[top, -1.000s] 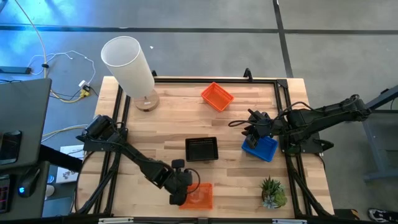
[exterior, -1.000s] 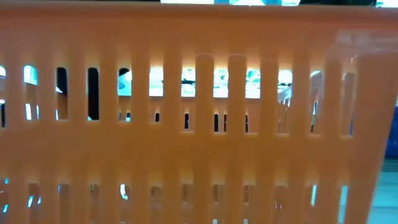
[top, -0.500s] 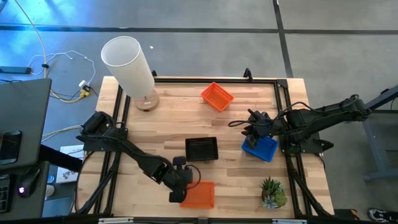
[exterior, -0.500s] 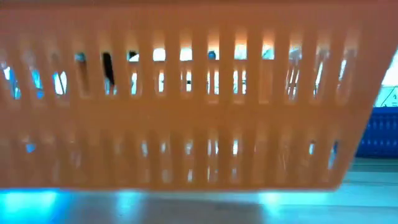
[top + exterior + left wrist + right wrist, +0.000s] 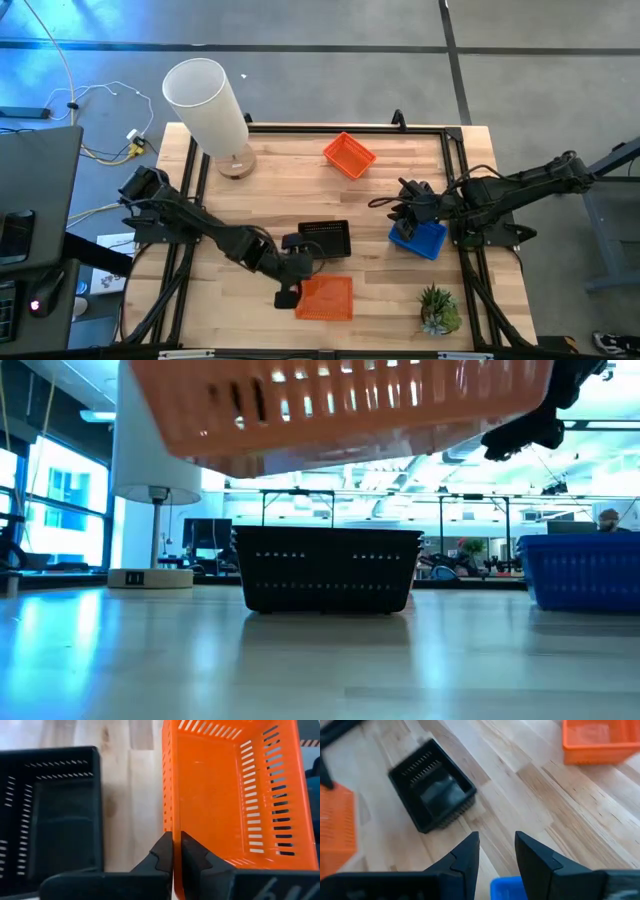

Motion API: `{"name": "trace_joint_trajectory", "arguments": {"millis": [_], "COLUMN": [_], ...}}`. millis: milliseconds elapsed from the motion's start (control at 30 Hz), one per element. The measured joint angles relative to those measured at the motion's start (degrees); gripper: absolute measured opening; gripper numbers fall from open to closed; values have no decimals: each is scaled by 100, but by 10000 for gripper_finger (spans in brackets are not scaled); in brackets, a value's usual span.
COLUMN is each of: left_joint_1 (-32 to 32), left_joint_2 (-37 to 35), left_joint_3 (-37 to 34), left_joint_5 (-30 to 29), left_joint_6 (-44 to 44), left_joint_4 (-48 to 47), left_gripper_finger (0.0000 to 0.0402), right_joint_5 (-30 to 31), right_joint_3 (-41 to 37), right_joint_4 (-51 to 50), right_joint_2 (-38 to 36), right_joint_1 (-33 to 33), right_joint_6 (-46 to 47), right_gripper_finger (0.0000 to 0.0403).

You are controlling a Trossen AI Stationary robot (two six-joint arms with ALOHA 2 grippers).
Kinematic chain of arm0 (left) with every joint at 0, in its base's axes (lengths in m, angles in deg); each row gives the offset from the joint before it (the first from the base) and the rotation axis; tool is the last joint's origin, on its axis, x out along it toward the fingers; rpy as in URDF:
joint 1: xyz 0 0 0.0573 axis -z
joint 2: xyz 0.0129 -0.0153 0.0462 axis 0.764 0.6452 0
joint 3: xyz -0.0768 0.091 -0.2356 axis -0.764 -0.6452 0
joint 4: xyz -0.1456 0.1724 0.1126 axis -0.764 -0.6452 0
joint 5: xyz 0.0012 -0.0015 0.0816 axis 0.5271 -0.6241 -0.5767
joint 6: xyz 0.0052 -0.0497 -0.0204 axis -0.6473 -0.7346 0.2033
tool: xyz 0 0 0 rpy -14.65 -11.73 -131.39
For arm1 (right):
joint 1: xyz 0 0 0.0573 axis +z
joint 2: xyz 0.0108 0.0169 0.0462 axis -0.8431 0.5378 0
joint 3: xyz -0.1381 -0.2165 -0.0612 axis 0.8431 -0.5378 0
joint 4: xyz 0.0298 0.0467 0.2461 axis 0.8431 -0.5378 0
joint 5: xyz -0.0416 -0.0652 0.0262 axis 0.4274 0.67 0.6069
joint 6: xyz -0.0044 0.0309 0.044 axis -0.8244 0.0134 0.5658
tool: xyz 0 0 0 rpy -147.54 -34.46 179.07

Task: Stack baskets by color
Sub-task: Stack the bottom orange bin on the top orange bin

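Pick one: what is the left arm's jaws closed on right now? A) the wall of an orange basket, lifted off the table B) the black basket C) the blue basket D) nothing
A: the left gripper pinches the side wall of the orange basket, which the low view shows hanging clear above the table.

You have one basket (image 5: 326, 298) raised near the bench's (image 5: 270, 190) front edge, another basket (image 5: 325, 240) just behind it.
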Motion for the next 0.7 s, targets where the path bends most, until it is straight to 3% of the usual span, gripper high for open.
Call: {"name": "trace_joint_trajectory", "arguments": {"millis": [467, 700], "left_joint_1": [-740, -1042], "left_joint_2": [-501, -758], "left_joint_3": [0, 4], "left_joint_5": [157, 99], "left_joint_6": [1017, 1520], "left_joint_4": [-278, -363], "left_gripper_finger": [0, 0], "right_joint_5": [92, 85], "right_joint_3": [0, 0], "right_joint_4": [1874, 2117], "right_joint_2": [-1, -2], "right_joint_1": [-182, -489], "right_joint_6": [-1259, -1400], "right_gripper_finger": [113, 113]}}
